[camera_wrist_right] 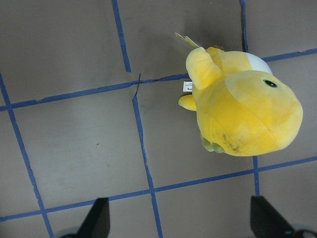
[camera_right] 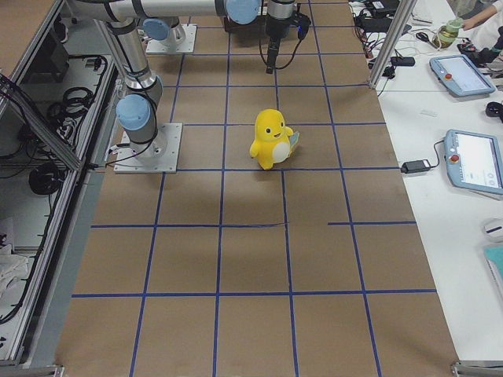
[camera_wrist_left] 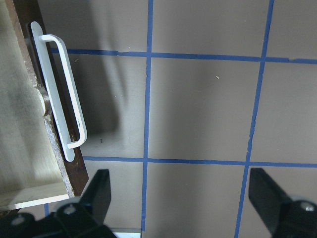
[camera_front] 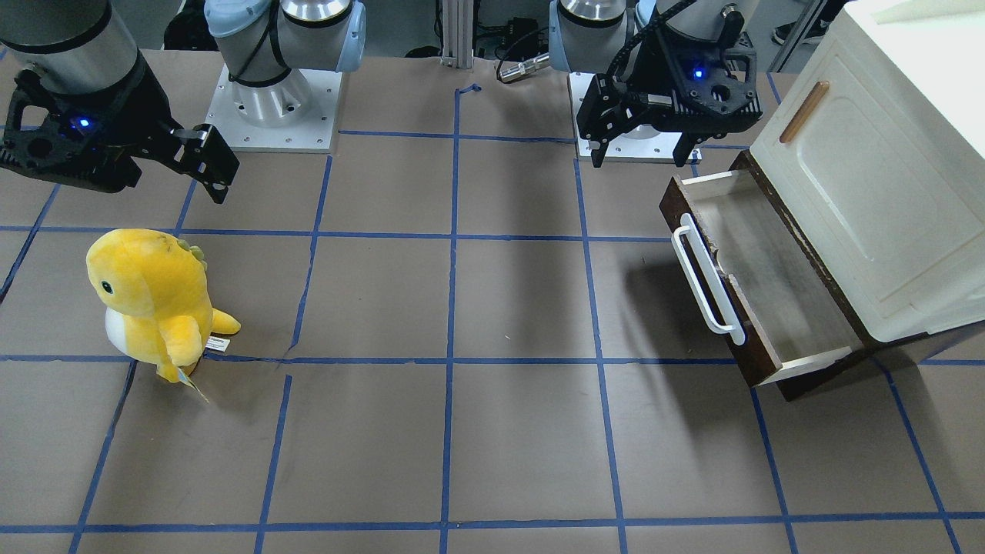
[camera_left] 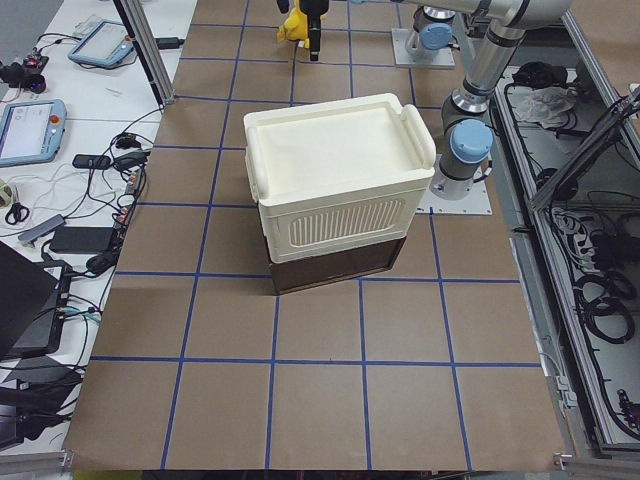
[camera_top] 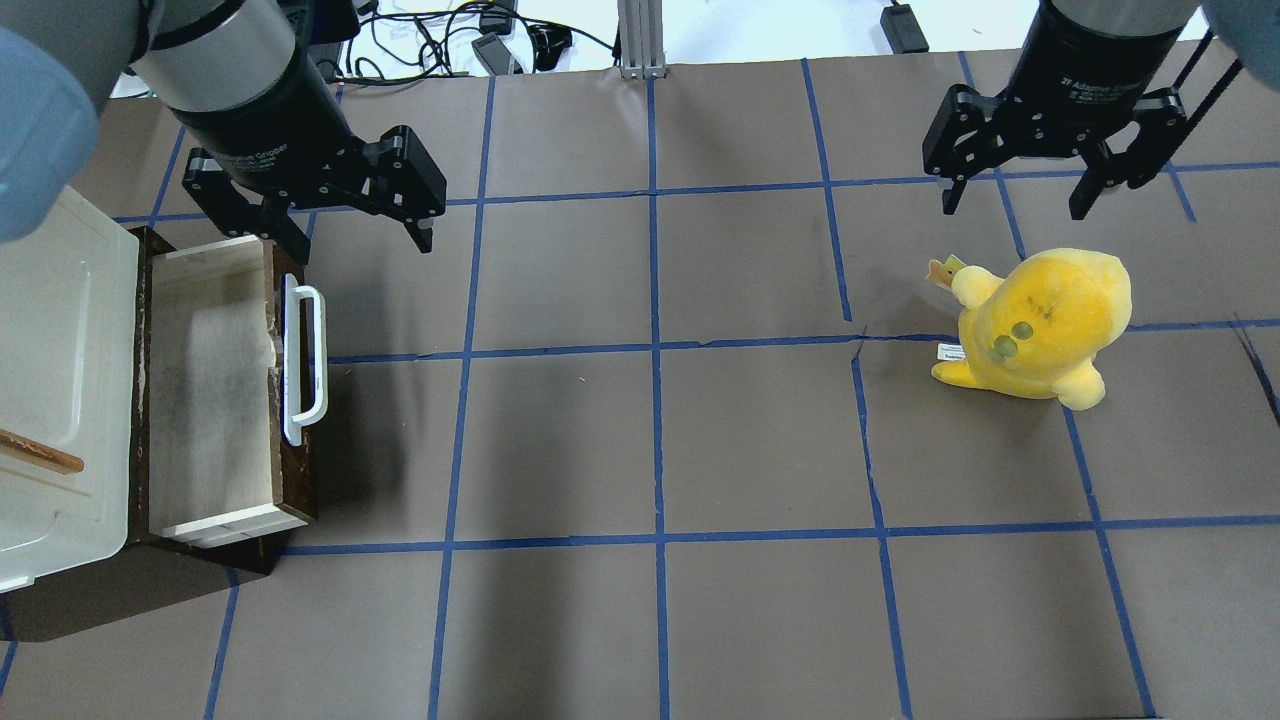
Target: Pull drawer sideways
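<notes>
The drawer [camera_front: 777, 296] has a dark brown front, a long white bar handle [camera_front: 705, 277] and pale inside walls. It stands pulled out from under a cream cabinet [camera_front: 869, 192] and is empty. It also shows in the overhead view [camera_top: 210, 400]. My left gripper [camera_top: 360, 238] is open and empty. It hovers above the table by the drawer's end nearest the robot base, clear of the handle [camera_wrist_left: 62, 111]. My right gripper [camera_top: 1013, 205] is open and empty, high above the table on the other side.
A yellow plush toy [camera_top: 1040, 320] stands on the brown, blue-taped table just below my right gripper. It also shows in the right wrist view [camera_wrist_right: 242, 109]. The cabinet's panelled door carries a small tan handle [camera_front: 804, 111].
</notes>
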You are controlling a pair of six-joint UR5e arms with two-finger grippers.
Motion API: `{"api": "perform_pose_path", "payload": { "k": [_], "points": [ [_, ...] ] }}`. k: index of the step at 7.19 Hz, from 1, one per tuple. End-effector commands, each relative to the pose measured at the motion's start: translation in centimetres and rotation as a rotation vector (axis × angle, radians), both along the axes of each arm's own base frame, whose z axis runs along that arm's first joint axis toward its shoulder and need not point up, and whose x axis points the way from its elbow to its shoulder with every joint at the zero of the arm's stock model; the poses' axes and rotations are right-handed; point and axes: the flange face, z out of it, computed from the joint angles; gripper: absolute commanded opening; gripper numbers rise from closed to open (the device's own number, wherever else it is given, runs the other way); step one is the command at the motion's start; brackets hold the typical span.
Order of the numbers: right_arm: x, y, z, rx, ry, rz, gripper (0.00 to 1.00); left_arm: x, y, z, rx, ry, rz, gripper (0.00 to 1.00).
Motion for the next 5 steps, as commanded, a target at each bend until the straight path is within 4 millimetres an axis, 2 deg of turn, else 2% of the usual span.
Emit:
{"api": "perform_pose_path", "payload": {
  "k": [1,5],
  "points": [
    [0.01,0.00,0.00,0.000,0.000,0.000,1.00,0.01,0.08,0.02,0.000,0.000,0.000,1.00],
    [-0.06,-0.01,0.00,0.000,0.000,-0.001,1.00,0.04,0.49,-0.28,0.005,0.000,0.000,1.00]
  ]
}}
